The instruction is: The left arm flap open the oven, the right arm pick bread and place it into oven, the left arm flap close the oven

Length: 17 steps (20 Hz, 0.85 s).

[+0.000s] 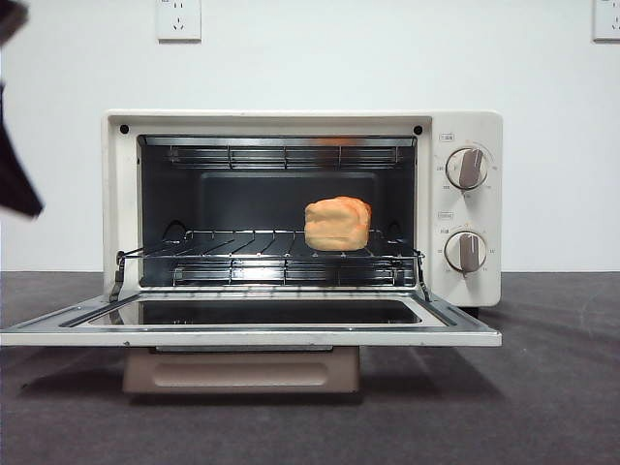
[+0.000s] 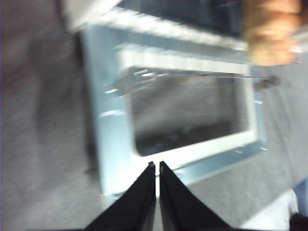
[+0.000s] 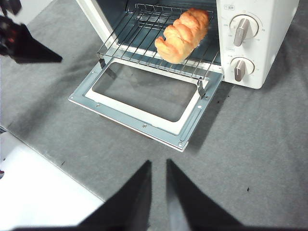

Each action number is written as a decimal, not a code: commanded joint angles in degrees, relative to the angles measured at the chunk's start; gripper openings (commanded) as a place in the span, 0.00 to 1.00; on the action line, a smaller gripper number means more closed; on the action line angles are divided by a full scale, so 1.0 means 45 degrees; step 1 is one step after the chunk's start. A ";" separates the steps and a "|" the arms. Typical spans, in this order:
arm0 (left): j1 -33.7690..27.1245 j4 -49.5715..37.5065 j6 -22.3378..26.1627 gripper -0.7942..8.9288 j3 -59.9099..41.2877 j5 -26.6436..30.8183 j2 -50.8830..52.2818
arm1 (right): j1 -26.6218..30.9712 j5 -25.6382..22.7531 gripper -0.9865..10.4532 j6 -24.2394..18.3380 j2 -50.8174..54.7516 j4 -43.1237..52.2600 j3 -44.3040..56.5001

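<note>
The cream-white oven (image 1: 465,131) stands with its door (image 1: 252,334) flapped down flat. The golden bread (image 1: 337,224) lies on the wire rack (image 1: 242,242) inside, towards the knob side. It also shows in the right wrist view (image 3: 185,33) and, blurred, in the left wrist view (image 2: 272,33). My left gripper (image 2: 155,167) is shut and empty, hovering above the outer edge of the open door (image 2: 115,144). It shows as a dark shape (image 1: 15,184) at the front view's left edge. My right gripper (image 3: 158,163) is pulled back from the oven (image 3: 260,43), empty, jaws a narrow gap apart.
Two beige knobs (image 1: 467,168) (image 1: 467,252) sit on the oven's right panel. The oven stands on a dark grey mat (image 3: 250,144); a white table surface (image 3: 38,192) borders it. Wall sockets (image 1: 178,19) are behind.
</note>
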<state>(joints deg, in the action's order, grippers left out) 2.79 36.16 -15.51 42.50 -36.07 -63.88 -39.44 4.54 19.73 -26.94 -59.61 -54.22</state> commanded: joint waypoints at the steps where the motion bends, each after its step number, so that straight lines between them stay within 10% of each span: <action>1: -0.0233 -0.0607 -0.0447 0.09 -0.0661 -0.0078 -0.0146 | -0.0112 0.0010 0.10 -0.0112 -0.0049 0.0092 -0.0219; 8: -0.0384 -0.0996 -0.0758 0.09 -0.2195 0.1239 -0.0797 | -0.0112 -0.0015 0.10 -0.0151 -0.0049 0.0233 -0.0219; 17: 0.0058 -0.1486 -0.0656 0.09 -0.2195 -0.0223 -0.3138 | -0.0112 -0.0063 0.10 -0.0155 -0.0049 0.0583 -0.0219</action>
<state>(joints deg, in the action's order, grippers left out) 2.96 29.93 -18.81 32.27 -36.56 -77.12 -39.44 4.38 19.68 -26.94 -57.58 -54.22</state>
